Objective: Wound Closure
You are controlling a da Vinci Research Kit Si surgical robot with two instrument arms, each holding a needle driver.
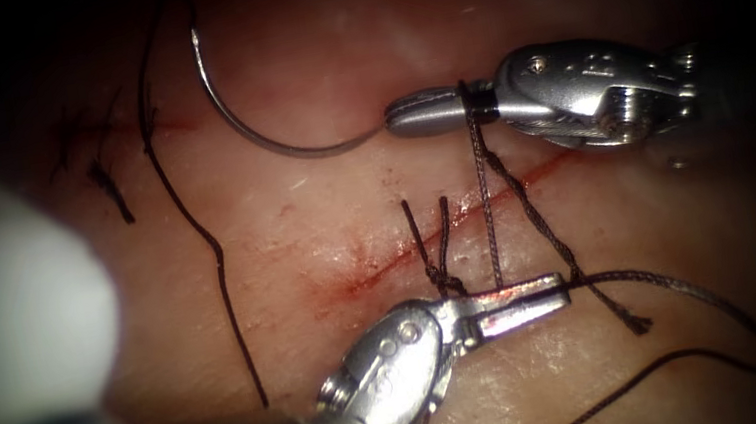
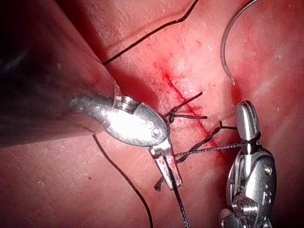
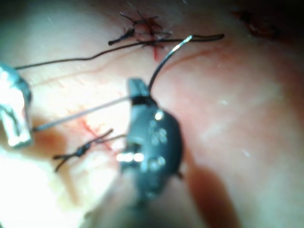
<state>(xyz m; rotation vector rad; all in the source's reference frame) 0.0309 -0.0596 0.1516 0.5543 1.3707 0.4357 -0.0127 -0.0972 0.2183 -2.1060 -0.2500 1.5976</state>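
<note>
The right tool point(image 1: 404, 117) has its jaws closed just short of one end of the needle point(image 1: 237, 123), which lies loose, on the far side of the cut point(image 1: 423, 240). Thread point(image 1: 484, 195) is wrapped round those jaws and runs down to the left tool point(image 1: 553, 296), whose jaws pinch it just beside a finished knot point(image 1: 444, 277). To my eye a knot is being thrown; any next pull needs even tension across the cut
</note>
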